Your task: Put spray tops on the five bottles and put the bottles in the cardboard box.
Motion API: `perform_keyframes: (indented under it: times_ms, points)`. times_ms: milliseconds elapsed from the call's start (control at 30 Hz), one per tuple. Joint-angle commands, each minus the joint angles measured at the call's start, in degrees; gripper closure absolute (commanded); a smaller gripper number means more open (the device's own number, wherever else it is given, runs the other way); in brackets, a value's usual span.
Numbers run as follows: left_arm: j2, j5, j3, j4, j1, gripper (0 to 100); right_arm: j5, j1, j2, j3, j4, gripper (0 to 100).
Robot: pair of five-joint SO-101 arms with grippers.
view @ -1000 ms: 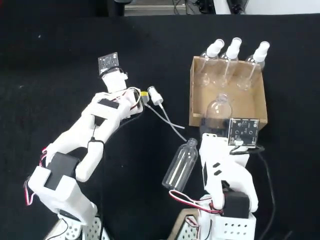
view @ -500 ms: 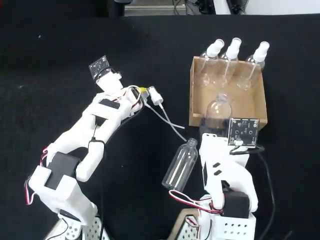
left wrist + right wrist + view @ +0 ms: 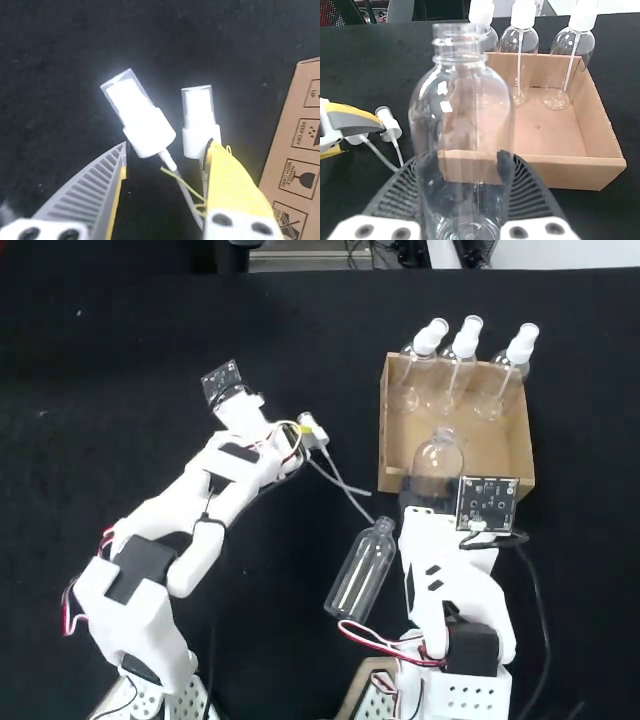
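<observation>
The left end effector (image 3: 167, 146) hung spread over the black bench (image 3: 110, 350) near the middle of the high view. One white spray top (image 3: 144, 120) lay between its fingers, and a second spray top (image 3: 197, 122) lay right by the yellow fingertip, just left of the cardboard box (image 3: 384, 440). At lower right, the right end effector (image 3: 460, 167) pinched a clear uncapped bottle (image 3: 462, 115) upright by the box's near wall. Three capped bottles (image 3: 455, 365) stood along the box's far wall, upper right. Another bare bottle (image 3: 362, 568) lay on the bench, lower centre.
</observation>
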Motion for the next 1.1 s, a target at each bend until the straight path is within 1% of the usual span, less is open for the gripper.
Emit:
perform_keyframes:
  times_ms: [0, 167, 267, 500, 800, 1067]
  points:
    - [1.4, -0.1, -2.7, 1.5, 0.6, 75, 0.0, 1.1, -4.4, -0.2, 0.0, 98.4]
    - [-0.5, -0.1, -5.0, 8.9, 0.4, 75, 0.0, 1.1, -4.4, -0.2, 0.0, 98.4]
    - [-0.7, -0.1, -5.8, 11.2, -0.2, 75, 0.0, 1.1, -4.4, -0.2, 0.0, 98.4]
    - [-1.1, 0.1, -5.7, 11.3, -5.0, 75, 0.0, 1.1, -4.4, -0.1, 0.0, 98.4]
    - [-1.1, -0.2, -5.8, 11.0, -4.2, 75, 0.0, 1.1, -4.4, -0.1, 0.0, 98.4]
    - [-0.6, -0.2, -9.5, 11.4, -3.6, 75, 0.0, 1.1, -4.4, -0.1, 0.0, 98.4]
